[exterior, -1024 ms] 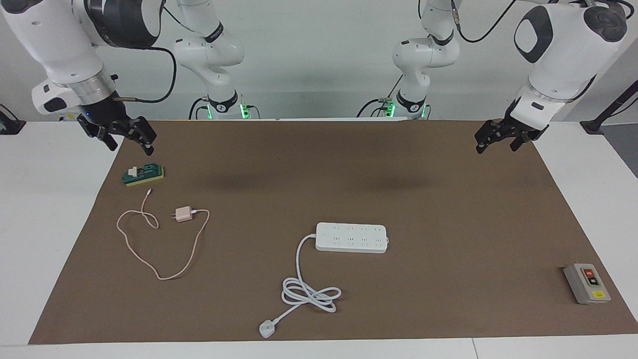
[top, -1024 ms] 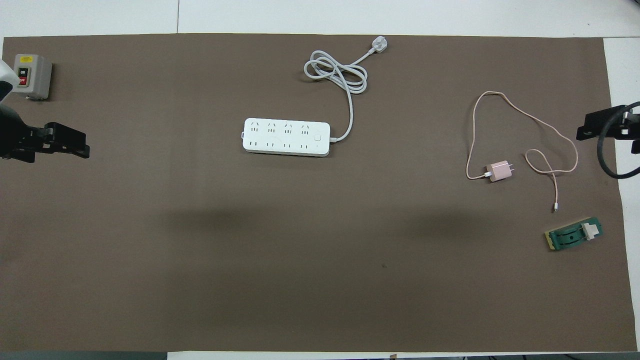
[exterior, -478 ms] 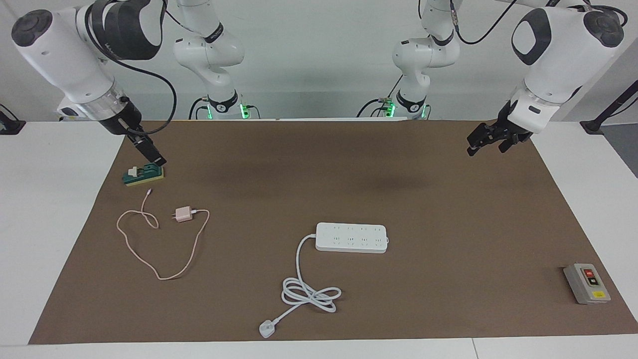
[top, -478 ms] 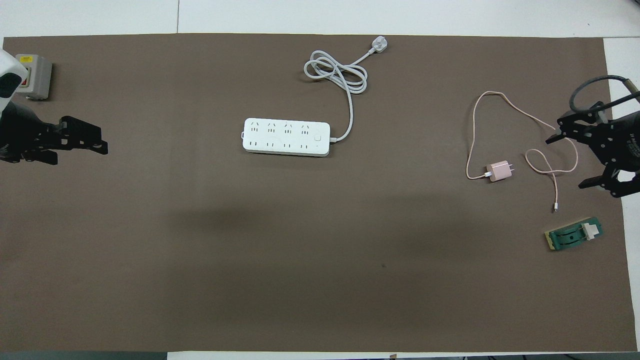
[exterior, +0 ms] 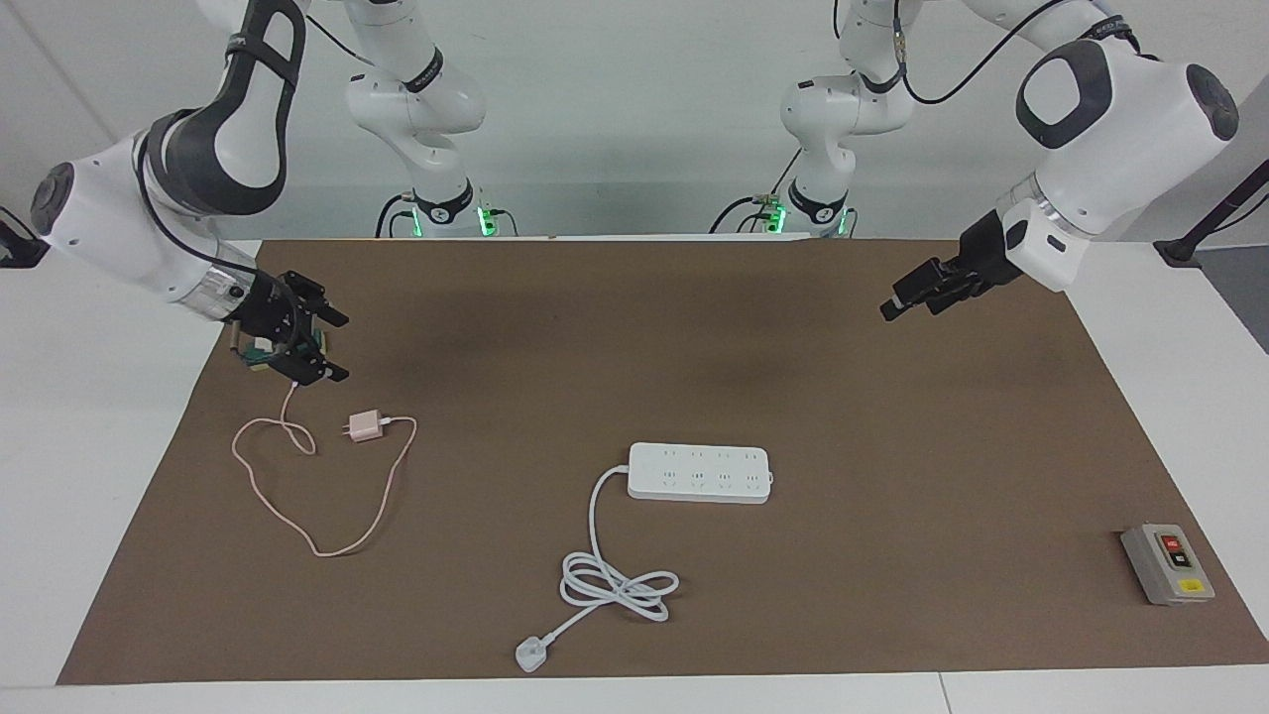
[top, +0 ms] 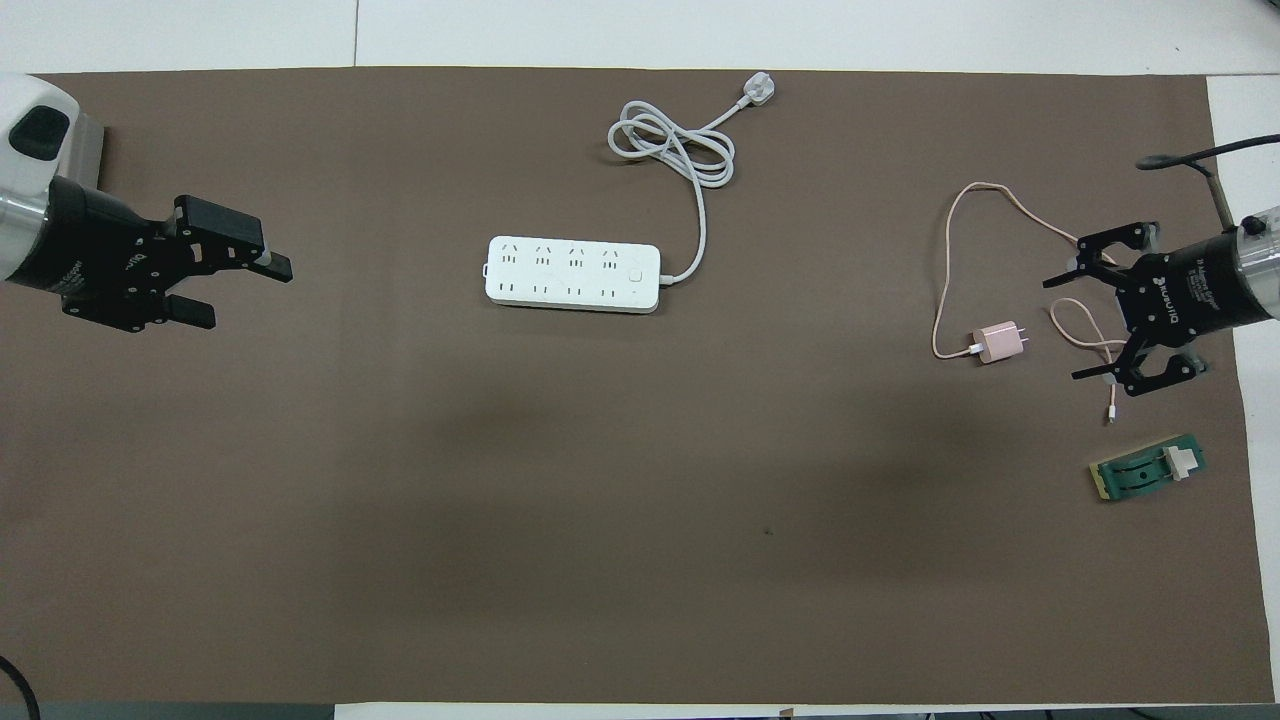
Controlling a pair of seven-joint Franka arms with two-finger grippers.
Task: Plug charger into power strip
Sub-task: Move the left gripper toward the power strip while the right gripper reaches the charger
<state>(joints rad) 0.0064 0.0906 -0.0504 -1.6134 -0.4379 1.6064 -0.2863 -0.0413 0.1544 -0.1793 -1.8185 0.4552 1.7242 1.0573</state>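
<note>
The pale pink charger lies on the brown mat toward the right arm's end, its thin pink cable looped around it. My right gripper hangs open over the cable's small loop, just beside the charger and apart from it. The white power strip lies at the middle of the mat, sockets up. My left gripper is open and empty over the mat toward the left arm's end, well away from the strip.
The strip's thick white cord coils farther from the robots and ends in a white plug. A small green block lies nearer the robots than the charger. A grey button box sits at the left arm's end.
My right gripper has swung in from the mat's edge and come down over the cable loop beside the charger. My left gripper has moved inward toward the mat's middle. Nothing on the mat has shifted.
</note>
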